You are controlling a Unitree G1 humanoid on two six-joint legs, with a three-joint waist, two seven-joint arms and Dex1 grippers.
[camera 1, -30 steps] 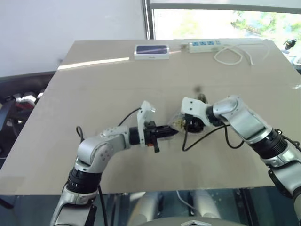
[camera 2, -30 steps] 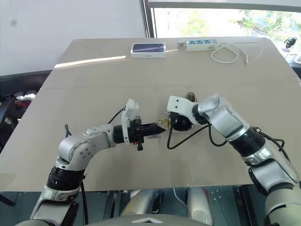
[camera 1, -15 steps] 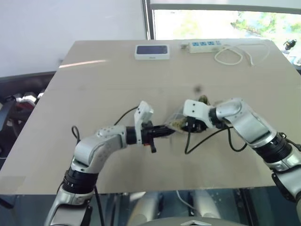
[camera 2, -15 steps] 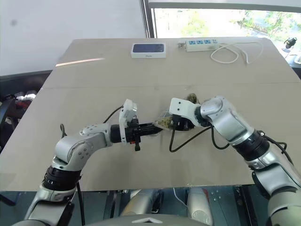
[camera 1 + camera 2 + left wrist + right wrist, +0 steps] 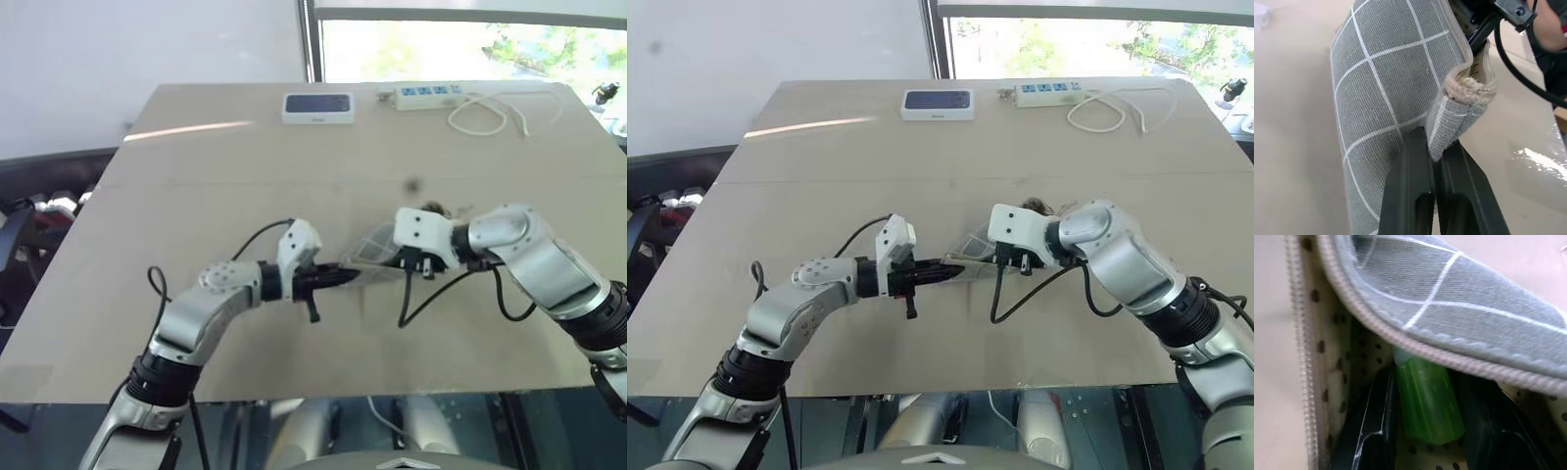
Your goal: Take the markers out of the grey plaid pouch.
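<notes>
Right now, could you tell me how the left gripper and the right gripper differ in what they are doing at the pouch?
The left gripper is shut on the corner seam of the grey plaid pouch from outside; the right gripper reaches inside its open mouth. The left pinches fabric alone; the right's fingers flank a green marker end. Both work on the same pouch.

An office or laboratory workspace with a large worktable beside a window.

A broad beige table (image 5: pixel 196 166) stands against a plain pale wall (image 5: pixel 147 39); a window (image 5: pixel 460 39) behind it gives onto green foliage. At the far edge lie a white power strip (image 5: pixel 426 94) with its coiled white cord (image 5: pixel 487 114) and a small white device with a dark screen (image 5: pixel 318 107). At the left margin, dark furniture, possibly a chair (image 5: pixel 39 211).
</notes>
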